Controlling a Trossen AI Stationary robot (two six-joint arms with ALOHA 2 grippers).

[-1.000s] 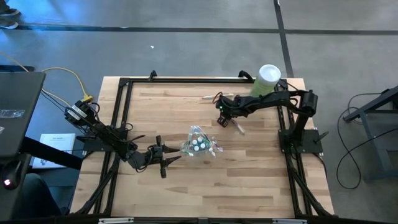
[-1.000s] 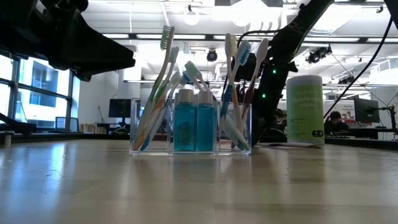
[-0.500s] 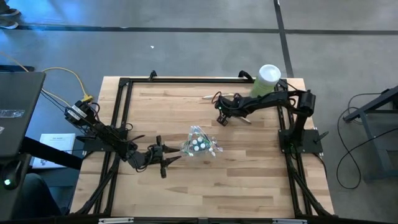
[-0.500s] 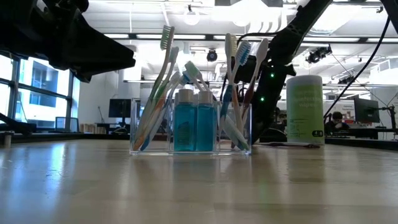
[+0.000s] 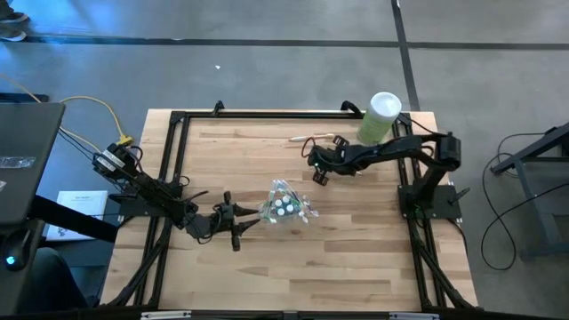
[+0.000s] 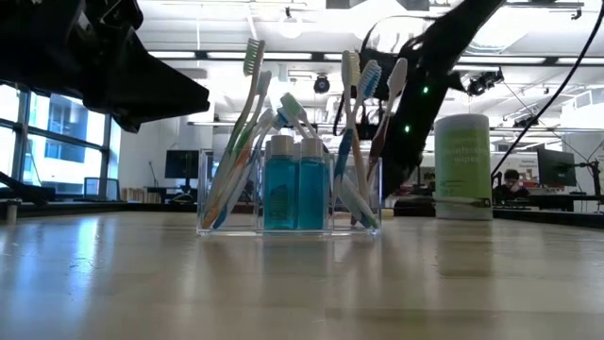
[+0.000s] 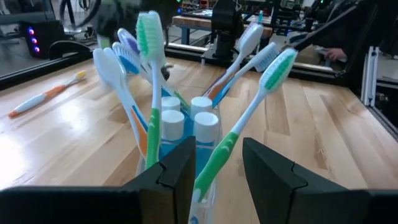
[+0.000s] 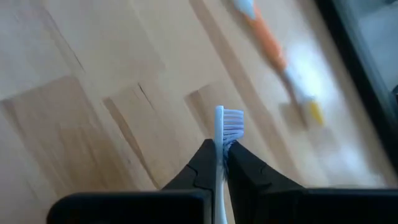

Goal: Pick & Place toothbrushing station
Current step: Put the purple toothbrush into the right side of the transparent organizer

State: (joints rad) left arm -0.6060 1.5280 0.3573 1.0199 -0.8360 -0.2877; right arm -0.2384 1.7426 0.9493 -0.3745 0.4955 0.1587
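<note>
Wooden table (cup, canister, toothbrush)

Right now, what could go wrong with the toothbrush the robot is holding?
The right gripper pinches the white toothbrush just below its bristles, so it might twist or slip on the way. The clear cup is already crowded with toothbrushes leaning outward, so the new one could bump them or tip the cup. The left gripper hovers open right beside the cup, so the arms might collide.

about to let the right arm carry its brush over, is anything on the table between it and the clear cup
Nothing visible. The right gripper is shut on a white toothbrush, and the high view shows only bare wood between it and the clear cup. The orange toothbrush and green canister lie on the gripper's far side.
</note>
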